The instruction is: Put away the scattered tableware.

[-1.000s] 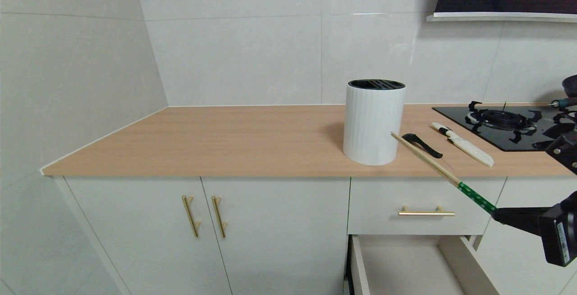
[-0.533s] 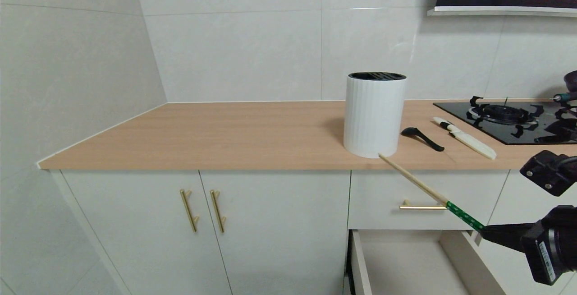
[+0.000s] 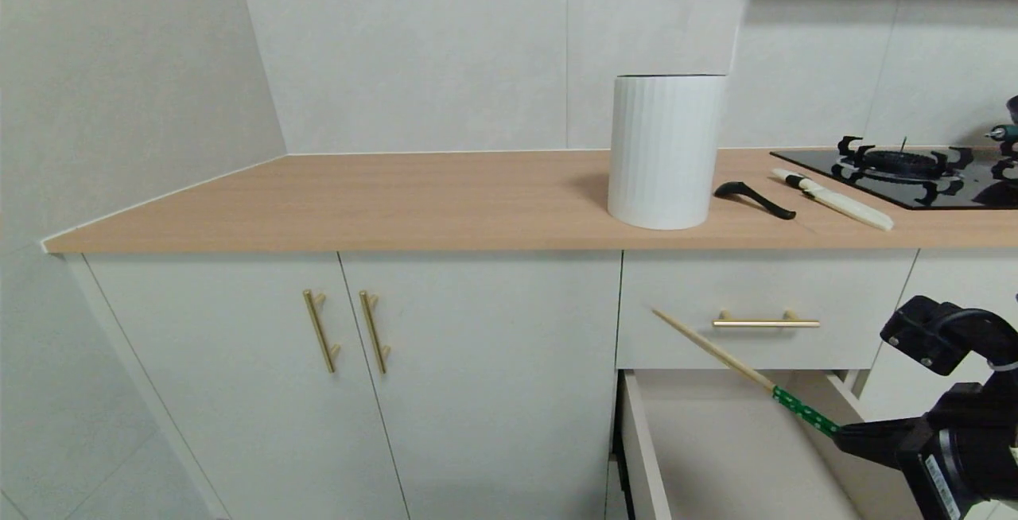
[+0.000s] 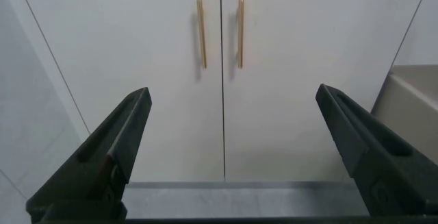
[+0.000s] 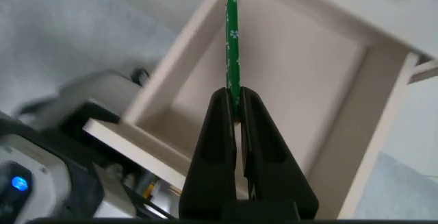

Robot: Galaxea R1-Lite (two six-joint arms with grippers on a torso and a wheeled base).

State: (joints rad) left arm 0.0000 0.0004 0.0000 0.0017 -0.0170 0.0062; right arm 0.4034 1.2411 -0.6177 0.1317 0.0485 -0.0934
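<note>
My right gripper point(image 3: 845, 432) is shut on the green patterned end of a wooden chopstick point(image 3: 720, 355), which slants up and left over the open lower drawer point(image 3: 644, 456). In the right wrist view, that gripper point(image 5: 235, 107) pinches the chopstick point(image 5: 233, 29) above the drawer's pale inside point(image 5: 287, 73). On the wooden counter point(image 3: 398, 202) lie a black spoon point(image 3: 754, 198) and a white knife point(image 3: 835, 199), right of a tall white ribbed holder point(image 3: 662, 153). My left gripper point(image 4: 229, 148) hangs open facing the cabinet doors point(image 4: 219, 80), nothing between its fingers.
A black gas hob point(image 3: 915, 170) sits at the counter's right end. Above the open drawer is a shut drawer with a gold handle point(image 3: 765, 321). Two cabinet doors with gold handles point(image 3: 343, 341) stand left of it. A tiled wall closes off the left side.
The head view has dropped, so the counter sits higher in the picture. My right gripper has carried the chopstick down a little in front of the drawers, over the open lower one.
</note>
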